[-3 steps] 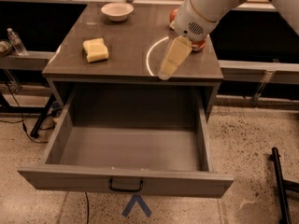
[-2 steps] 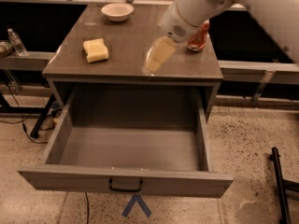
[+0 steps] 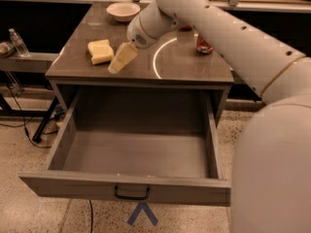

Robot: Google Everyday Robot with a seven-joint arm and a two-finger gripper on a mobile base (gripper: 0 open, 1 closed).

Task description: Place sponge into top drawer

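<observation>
Nearest me, below the tool, the top drawer [image 3: 73, 184] stands open: wide, shallow, matte grey inside, with a dark curved metal handle [image 3: 132, 193] centred on its front panel. The tool [image 3: 114, 68], a pale yellow wedge, tilts down over the glossy grey bench [image 3: 184, 69]; how wide it stands I cannot tell. Just left of it the sponge [image 3: 99, 51], a soft pale yellow block, lies on the bench. Beyond the tool sits a round white bowl [image 3: 123, 11].

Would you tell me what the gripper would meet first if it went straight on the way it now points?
Most likely the cabinet top, just beside the sponge; the gripper slants down-left above it. Depth is unclear, so it might graze the sponge.
</observation>
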